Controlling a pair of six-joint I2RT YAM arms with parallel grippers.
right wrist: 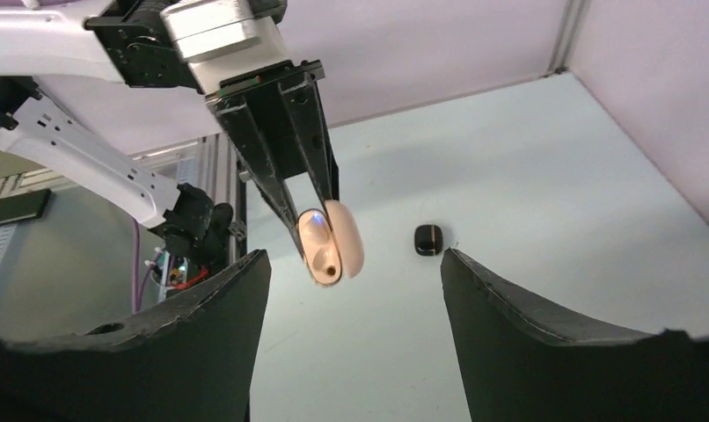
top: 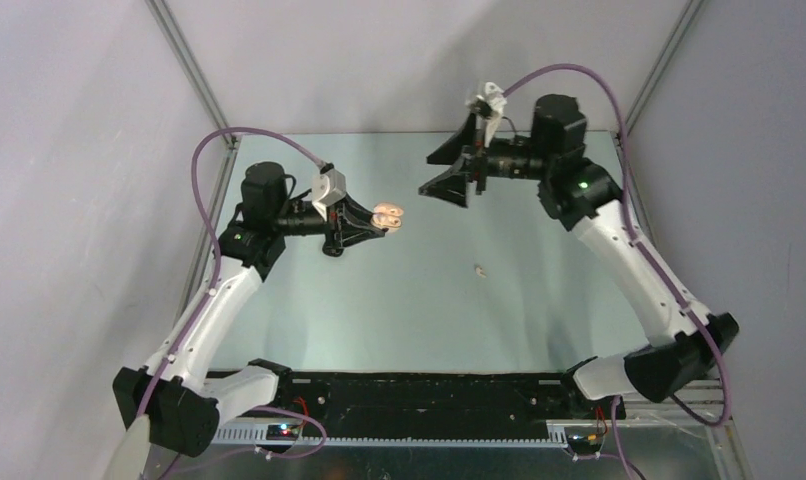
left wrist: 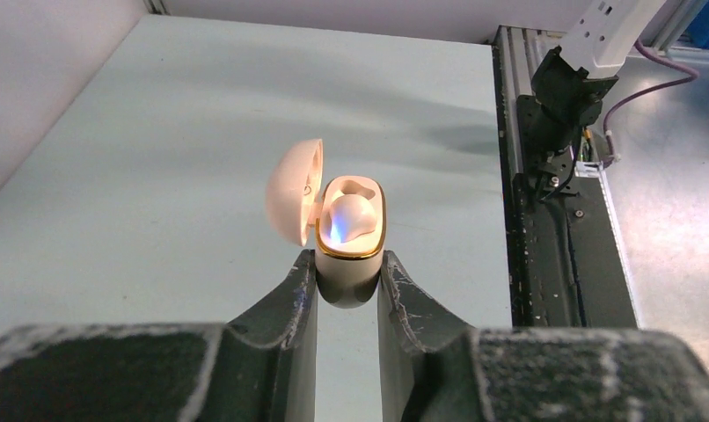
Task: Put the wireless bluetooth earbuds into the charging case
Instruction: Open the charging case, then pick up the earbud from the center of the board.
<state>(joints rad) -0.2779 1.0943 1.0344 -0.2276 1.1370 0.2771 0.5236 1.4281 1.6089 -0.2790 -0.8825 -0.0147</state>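
Above the counter (top: 399, 320), the left fingers (left wrist: 300, 303) are clamped on the base of the charging case (left wrist: 349, 268), which is held in the air with its lid (left wrist: 291, 189) swung open. A pale earbud (left wrist: 351, 220) sits inside the case beside a blue glow. The right fingers (right wrist: 201, 334) stand wide apart and empty, facing the case. The other earbud (right wrist: 428, 239), a pale one, lies on the counter, well apart from both pairs of fingers.

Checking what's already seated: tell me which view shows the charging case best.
Left wrist: the charging case sits close, lid open, cavity facing the camera, one earbud inside. Right wrist shows it smaller, angled; top external shows only a small pale shape.
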